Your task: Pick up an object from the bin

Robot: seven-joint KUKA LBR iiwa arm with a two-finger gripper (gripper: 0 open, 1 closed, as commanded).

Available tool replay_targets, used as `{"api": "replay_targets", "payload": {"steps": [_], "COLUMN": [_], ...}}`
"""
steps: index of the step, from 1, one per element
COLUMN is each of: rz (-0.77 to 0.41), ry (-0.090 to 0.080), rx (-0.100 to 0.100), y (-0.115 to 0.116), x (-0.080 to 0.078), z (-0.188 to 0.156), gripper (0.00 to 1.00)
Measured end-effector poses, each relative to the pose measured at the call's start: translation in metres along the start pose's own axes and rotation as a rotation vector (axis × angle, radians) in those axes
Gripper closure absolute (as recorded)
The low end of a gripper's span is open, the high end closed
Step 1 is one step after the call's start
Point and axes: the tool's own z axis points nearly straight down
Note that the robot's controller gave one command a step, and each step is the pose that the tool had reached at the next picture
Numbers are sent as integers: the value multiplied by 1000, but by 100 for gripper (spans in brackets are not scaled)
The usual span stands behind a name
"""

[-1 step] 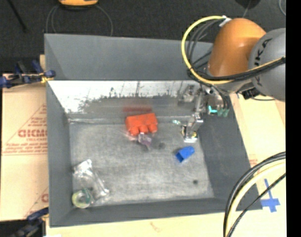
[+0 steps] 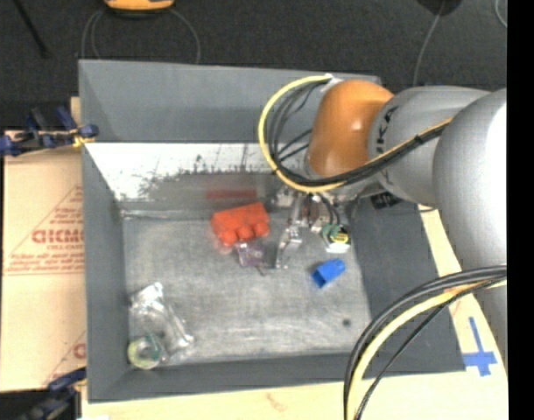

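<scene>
Gripper (image 2: 283,245) sits low at mid-frame, just right of the red studded block (image 2: 241,223), beside a small clear piece (image 2: 249,255); open or closed, I cannot tell. Closing off-centre could shove either away.

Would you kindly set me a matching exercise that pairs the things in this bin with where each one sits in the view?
Things:
1. orange brick
2. blue block
3. clear plastic piece
4. claw

Places:
A. lower-left corner of the bin
B. between the brick and the blue block
C. upper middle, just left of the claw
D. lower right of the claw

Pairs: 1-C, 2-D, 3-A, 4-B
</scene>
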Motion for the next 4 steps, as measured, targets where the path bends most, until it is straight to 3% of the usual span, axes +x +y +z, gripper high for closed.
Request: {"api": "replay_targets", "payload": {"steps": [1, 2, 3, 4], "rz": [73, -199, -91, -94], "ry": [0, 6, -3, 0], "rx": [-4, 2, -5, -3], "y": [57, 32, 27, 27], "x": [6, 26, 39, 37], "z": [-20, -25, 8, 5], "gripper": [0, 0, 0, 0]}}
